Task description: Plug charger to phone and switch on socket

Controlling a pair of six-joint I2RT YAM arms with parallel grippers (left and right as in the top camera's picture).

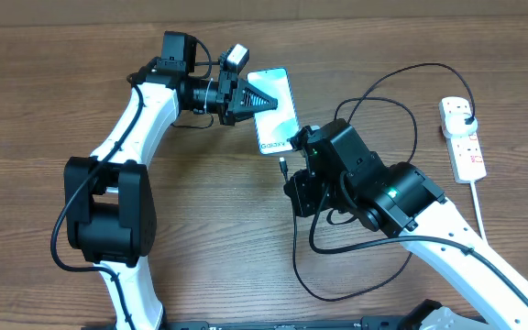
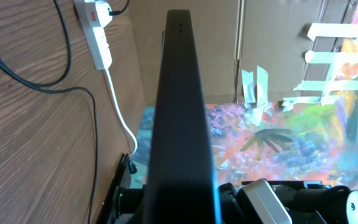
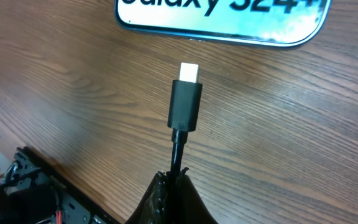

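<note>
The phone (image 1: 279, 108) is held up above the wooden table with its cyan screen up. My left gripper (image 1: 253, 101) is shut on its left edge. In the left wrist view the phone (image 2: 182, 118) shows edge-on as a dark bar. My right gripper (image 3: 176, 182) is shut on the charger cable just behind the connector (image 3: 186, 102). The connector's metal tip points at the phone's bottom edge (image 3: 222, 15) and stays a short gap away. In the overhead view the connector (image 1: 284, 167) sits just below the phone. The socket (image 1: 464, 137) lies at the far right with the black plug (image 1: 467, 117) in it.
The black charger cable (image 1: 401, 78) loops from the socket under the right arm and trails down to the table's front (image 1: 337, 295). The socket's thick white cord (image 1: 477, 206) runs to the front right edge. The socket also shows in the left wrist view (image 2: 95, 31).
</note>
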